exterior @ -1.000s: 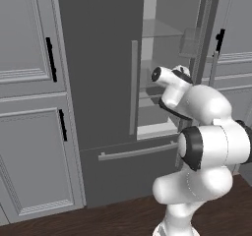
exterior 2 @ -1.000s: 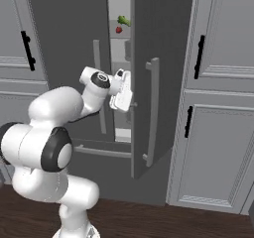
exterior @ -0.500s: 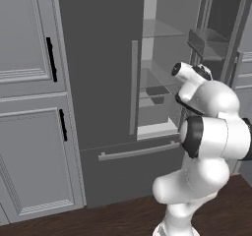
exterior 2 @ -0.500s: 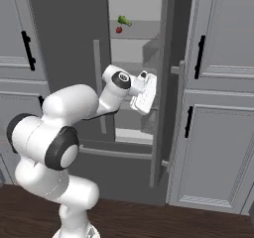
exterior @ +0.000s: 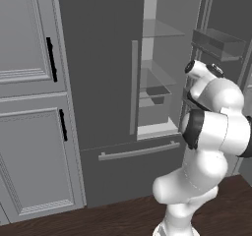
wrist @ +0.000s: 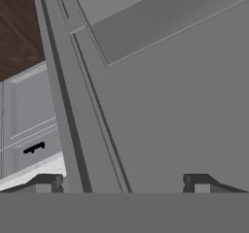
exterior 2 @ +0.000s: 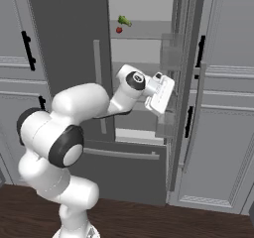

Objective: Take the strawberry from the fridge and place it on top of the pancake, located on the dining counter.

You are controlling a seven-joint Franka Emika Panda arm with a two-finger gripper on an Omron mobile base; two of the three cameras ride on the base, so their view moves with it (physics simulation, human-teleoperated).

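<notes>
The fridge (exterior 2: 69,58) stands with its right door (exterior 2: 187,83) swung wide, showing a pale interior with glass shelves (exterior: 157,31). On the upper shelf lies the tiny red strawberry (exterior 2: 119,29), just below a longer green vegetable (exterior 2: 124,20). My gripper (exterior 2: 164,102) is at mid height against the inner side of the open door, well below and right of the strawberry. In the hand view the gripper (wrist: 121,186) is open, its fingertips (wrist: 46,183) spread wide with nothing between them, close to the door's grey surface. The dining counter and pancake are out of view.
Pale grey panelled cabinets with black handles (exterior: 50,59) flank the fridge on both sides (exterior 2: 223,108). Clear door bins (exterior 2: 171,58) hang on the open door. The fridge drawer with a horizontal bar (exterior: 140,151) sits below. Dark wood floor (exterior 2: 149,217) lies in front.
My hand has swept right with the fridge's right door, which now stands much wider. More of the interior and shelves is exposed.
</notes>
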